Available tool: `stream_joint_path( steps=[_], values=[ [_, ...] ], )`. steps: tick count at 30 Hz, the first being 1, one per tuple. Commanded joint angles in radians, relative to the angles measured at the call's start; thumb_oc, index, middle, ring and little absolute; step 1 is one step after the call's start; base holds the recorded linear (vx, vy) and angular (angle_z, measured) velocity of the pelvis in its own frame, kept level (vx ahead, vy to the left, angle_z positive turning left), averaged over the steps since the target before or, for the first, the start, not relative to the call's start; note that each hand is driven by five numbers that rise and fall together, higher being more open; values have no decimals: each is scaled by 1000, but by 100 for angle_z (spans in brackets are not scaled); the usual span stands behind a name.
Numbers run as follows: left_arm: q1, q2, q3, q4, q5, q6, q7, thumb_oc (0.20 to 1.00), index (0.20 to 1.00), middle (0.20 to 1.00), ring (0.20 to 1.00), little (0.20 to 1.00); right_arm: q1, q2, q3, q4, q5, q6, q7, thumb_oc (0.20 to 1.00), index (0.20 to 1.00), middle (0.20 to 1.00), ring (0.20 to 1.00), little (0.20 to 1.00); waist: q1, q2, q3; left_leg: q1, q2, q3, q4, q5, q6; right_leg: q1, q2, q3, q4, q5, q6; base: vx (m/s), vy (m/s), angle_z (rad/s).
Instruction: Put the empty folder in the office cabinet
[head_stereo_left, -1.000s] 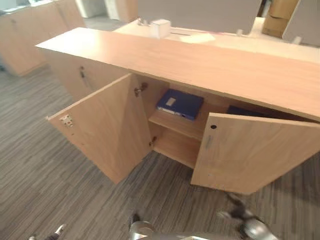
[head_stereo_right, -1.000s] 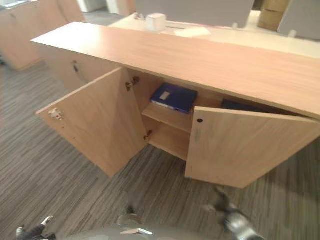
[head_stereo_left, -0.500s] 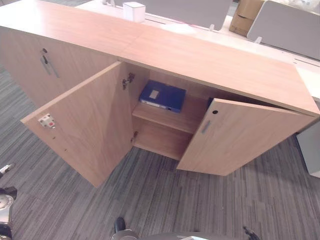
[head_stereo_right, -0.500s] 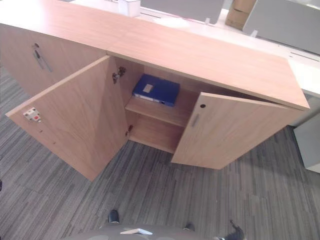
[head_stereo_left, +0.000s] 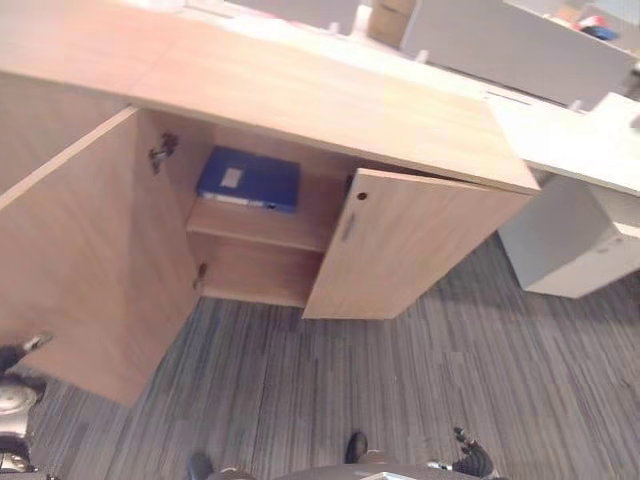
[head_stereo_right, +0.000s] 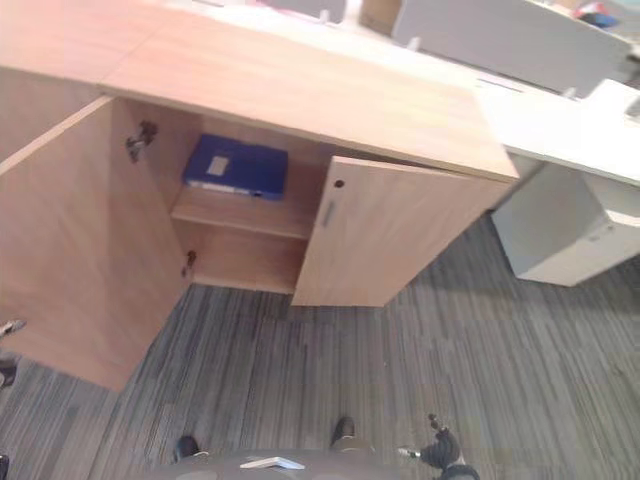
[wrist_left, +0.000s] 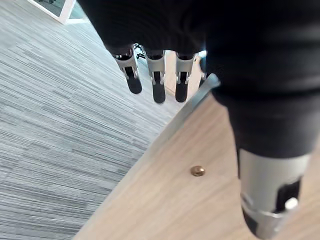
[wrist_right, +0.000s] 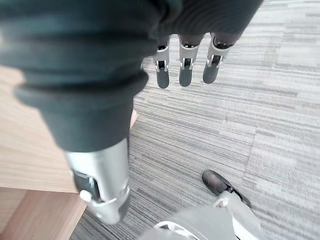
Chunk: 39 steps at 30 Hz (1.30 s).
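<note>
Both hands hang empty with fingers straight, the left hand (wrist_left: 157, 75) by the open left door (head_stereo_left: 90, 270) and the right hand (wrist_right: 185, 62) over carpet, while the blue folder (head_stereo_left: 249, 179) already lies on the cabinet (head_stereo_left: 330, 105) shelf at upper left, so probably only door closing remains.

This is an office. A long, low wood-veneer cabinet (head_stereo_left: 330, 110) stands on grey striped carpet (head_stereo_left: 450, 380), both doors open, with a blue folder (head_stereo_left: 248, 178) lying flat on its upper shelf. Behind the cabinet run pale desks (head_stereo_left: 570, 140) with grey partition screens (head_stereo_left: 510, 45), and a white pedestal unit (head_stereo_left: 570, 250) stands at its right end.
</note>
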Motion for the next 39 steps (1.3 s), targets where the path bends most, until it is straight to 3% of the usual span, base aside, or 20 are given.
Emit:
stream_joint_path(
  steps=[1, 5, 8, 10, 11, 20, 26, 30, 35, 39],
  values=[
    [-72, 57, -64, 7, 92, -54, -19, 1000, 1000, 1000, 1000, 1000, -74, -50, -27, 30, 43, -23, -7, 1000, 1000, 1000, 1000, 1000, -12, 49, -57, 28, -4, -21, 4, -114, 44, -68, -64, 62, -28, 125, 68, 32, 19, -18],
    [-71, -12, -111, -35, 73, -69, -54, 1000, 1000, 1000, 1000, 1000, -66, -52, -33, 32, 30, -22, -11, 1000, 1000, 1000, 1000, 1000, -37, 59, -70, 52, -13, 3, 4, -126, 49, -78, -64, 95, -29, 129, 68, 54, 35, -3],
    [-70, -13, -111, -36, 73, -69, -54, 1000, 1000, 1000, 1000, 1000, -65, -52, -34, 32, 30, -22, -11, 1000, 1000, 1000, 1000, 1000, -37, 59, -71, 52, -13, 3, 4, -127, 49, -78, -64, 96, -29, 129, 68, 34, 18, -11],
    [-71, -184, -180, -91, 18, -77, -71, 1000, 1000, 1000, 1000, 1000, -60, -51, -45, 44, 1, -12, -19, 1000, 1000, 1000, 1000, 1000, -57, 81, -82, 66, -18, 5, 4, -132, 50, -78, -69, 105, -32, 111, 68, 110, 41, -16],
    [-73, -224, -201, -93, 10, -77, -76, 1000, 1000, 1000, 1000, 1000, -60, -51, -45, 45, -7, -9, -20, 1000, 1000, 1000, 1000, 1000, -64, 87, -86, 69, -20, 5, 4, -134, 50, -78, -69, 107, -32, 107, 68, 85, -7, -5],
    [-99, -495, -335, -45, -22, -61, -76, 1000, 1000, 1000, 1000, 1000, -86, -50, -39, 56, -51, 4, -59, 1000, 1000, 1000, 1000, 1000, -123, 142, -111, 76, -11, 19, 4, -132, 46, -92, -56, 134, -41, 71, 68, 61, -32, -11],
    [-155, -504, -365, -44, -39, -60, -68, 1000, 1000, 1000, 1000, 1000, -86, -73, -32, 34, -62, 3, -69, 1000, 1000, 1000, 1000, 1000, -163, 178, -120, 73, 7, 40, 4, -117, 32, -114, -30, 166, -43, 54, 61, 47, -52, -27],
    [-201, -458, -305, -20, -93, -64, -30, 1000, 1000, 1000, 1000, 1000, -72, -92, -34, 24, -67, 0, -72, 1000, 1000, 1000, 1000, 1000, -179, 204, -132, 75, 30, 51, 4, -103, 13, -116, -10, 174, -46, 37, 53, 62, -89, -21],
    [-223, -361, -215, -2, -131, -69, 27, 1000, 1000, 1000, 1000, 1000, -59, -113, -46, 39, -63, -9, -82, 1000, 1000, 1000, 1000, 1000, -175, 250, -133, 62, 77, 43, 4, -61, -19, -98, 24, 158, -44, -5, 33, 51, -118, -10],
    [-188, -355, -201, -3, -136, -64, 8, 1000, 1000, 1000, 1000, 1000, -63, -127, -52, 52, -63, -7, -83, 1000, 1000, 1000, 1000, 1000, -161, 287, -126, 45, 121, 30, 4, -11, -47, -77, 54, 134, -40, -44, 10, 29, -170, 11]
  ],
)
